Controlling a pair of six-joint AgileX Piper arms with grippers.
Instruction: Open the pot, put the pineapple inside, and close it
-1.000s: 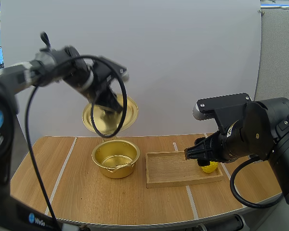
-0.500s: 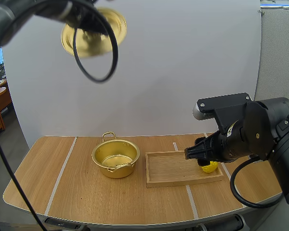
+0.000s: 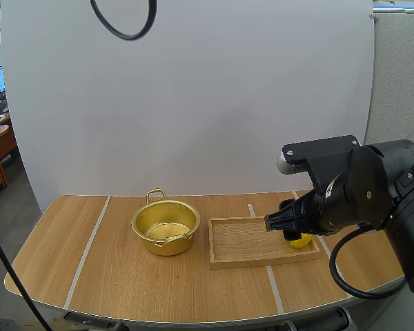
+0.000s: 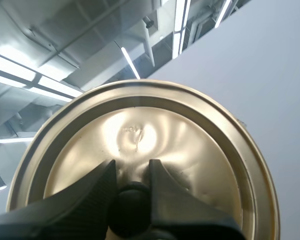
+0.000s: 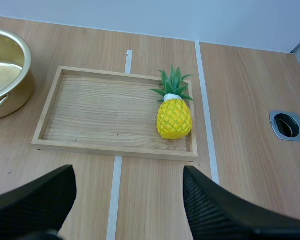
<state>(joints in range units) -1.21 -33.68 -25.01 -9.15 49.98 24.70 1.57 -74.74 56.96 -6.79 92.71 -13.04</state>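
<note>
Lid gripped, pineapple lying in the tray.
The left gripper's (image 4: pixel 131 171) fingers pinch the knob of the gold lid (image 4: pixel 190 150), with that knob showing between them. On the surface (image 5: pixel 245 100) the open pot (image 3: pixel 165 226) stands just left of the wooden tray (image 5: pixel 115 149). The pineapple (image 5: pixel 174 117) lies at the tray's right end. The right gripper (image 5: pixel 129 175) hangs above it, fingers spread, and in the high view it covers most of the fruit.
</note>
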